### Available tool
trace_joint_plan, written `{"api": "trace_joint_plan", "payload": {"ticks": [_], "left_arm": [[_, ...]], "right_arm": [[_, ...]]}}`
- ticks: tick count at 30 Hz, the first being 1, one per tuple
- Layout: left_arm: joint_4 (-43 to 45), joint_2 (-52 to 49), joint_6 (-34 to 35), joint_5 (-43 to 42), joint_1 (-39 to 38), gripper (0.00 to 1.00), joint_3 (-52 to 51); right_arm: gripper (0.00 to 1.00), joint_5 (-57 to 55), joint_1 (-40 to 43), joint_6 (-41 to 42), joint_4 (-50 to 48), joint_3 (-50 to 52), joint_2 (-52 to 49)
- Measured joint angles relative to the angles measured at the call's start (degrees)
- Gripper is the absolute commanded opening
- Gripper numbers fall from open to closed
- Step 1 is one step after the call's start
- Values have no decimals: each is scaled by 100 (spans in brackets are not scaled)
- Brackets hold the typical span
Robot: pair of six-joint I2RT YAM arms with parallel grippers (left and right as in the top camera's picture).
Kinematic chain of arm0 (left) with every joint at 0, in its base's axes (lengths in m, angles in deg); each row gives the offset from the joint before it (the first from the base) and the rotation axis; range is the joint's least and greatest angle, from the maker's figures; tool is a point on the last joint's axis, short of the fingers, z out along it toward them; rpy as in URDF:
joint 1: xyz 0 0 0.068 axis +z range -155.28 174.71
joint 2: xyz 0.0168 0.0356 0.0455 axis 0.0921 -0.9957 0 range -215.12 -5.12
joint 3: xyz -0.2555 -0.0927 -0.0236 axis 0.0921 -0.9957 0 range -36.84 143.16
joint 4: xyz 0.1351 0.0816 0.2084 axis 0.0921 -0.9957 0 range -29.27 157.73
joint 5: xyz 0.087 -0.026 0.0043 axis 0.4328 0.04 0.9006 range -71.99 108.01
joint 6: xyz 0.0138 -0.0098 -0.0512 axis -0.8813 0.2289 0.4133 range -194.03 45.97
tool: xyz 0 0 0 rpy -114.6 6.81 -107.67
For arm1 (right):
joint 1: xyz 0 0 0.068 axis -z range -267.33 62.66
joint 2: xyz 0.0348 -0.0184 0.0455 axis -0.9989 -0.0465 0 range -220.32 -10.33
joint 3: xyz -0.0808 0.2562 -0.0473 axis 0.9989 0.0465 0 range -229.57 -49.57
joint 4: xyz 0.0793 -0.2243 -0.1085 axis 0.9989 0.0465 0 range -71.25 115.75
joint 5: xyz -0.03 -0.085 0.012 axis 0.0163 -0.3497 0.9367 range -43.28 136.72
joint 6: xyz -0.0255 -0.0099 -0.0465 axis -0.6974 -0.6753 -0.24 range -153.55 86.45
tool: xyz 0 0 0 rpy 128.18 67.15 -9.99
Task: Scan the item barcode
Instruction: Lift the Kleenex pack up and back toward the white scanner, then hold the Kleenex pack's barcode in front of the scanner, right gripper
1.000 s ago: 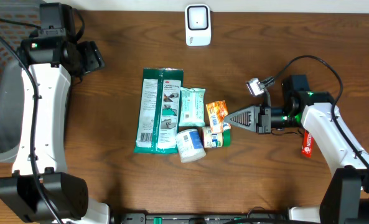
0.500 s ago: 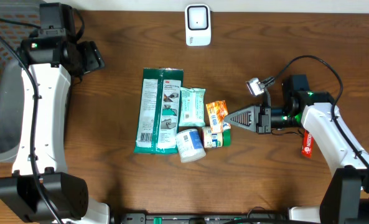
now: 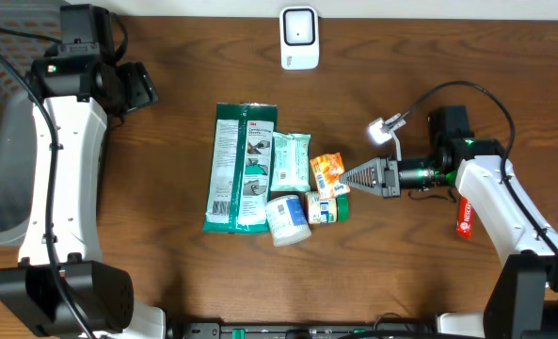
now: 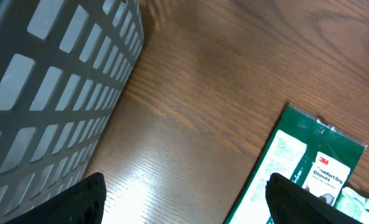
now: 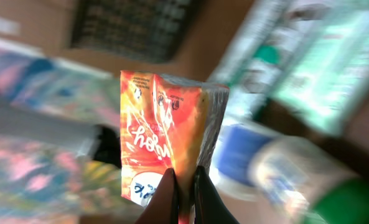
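A: The right pincer (image 5: pixel 183 188) first. We see its two tips pressed tight on the lower edge of the orange packet (image 3: pixel 326 169), so we count the grasp as made.

B: Agreed. From above, though, we find the packet at the right end of the pile in the middle of the surface (image 3: pixel 166 273). It is just beside the wipes pack (image 3: pixel 290 162) and close above a small green-lidded jar (image 3: pixel 326 207). We cannot tell whether it is clear of the wood.

A: Nor can we. The wrist view shows the packet's printed face, but we can make out no barcode there, and everything behind it is blurred.

B: Moving outward, the white tub (image 3: pixel 288 218) and the green glove pack (image 3: pixel 244 168) lie to the left of it, untouched as far as we can see.

A: And the white scanner (image 3: pixel 298 38) stands at the far edge, well apart from the packet. We judge the scan itself not yet done.

B: So what is left, as we read it, is to carry the packet to the far side, turn its code towards the scanner's face, and then put it somewhere.

A: The left pincer (image 4: pixel 190 196) hangs wide and empty at the far left, over bare wood. It is between the grey basket (image 4: pixel 53 81) and the glove pack, and we take it to be waiting.
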Motion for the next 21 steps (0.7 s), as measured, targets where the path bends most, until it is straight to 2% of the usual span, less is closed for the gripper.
{"api": "trace_joint_plan", "payload": {"ticks": [4,8,15,21], "left_arm": [[-9,0,0,0,0,82,0],[-13,0,0,0,0,82,0],[-15,0,0,0,0,82,0],[-15,0,0,0,0,82,0]], "right_arm": [[1,-1008,-2,868,-485,-33,0],[1,-2236,-81,1414,-76,-501,-20],[1,-4964,-955,1746,1276,-2570,-28],[1,-7235,-2050,1784,1287,-3532,-28]]}}
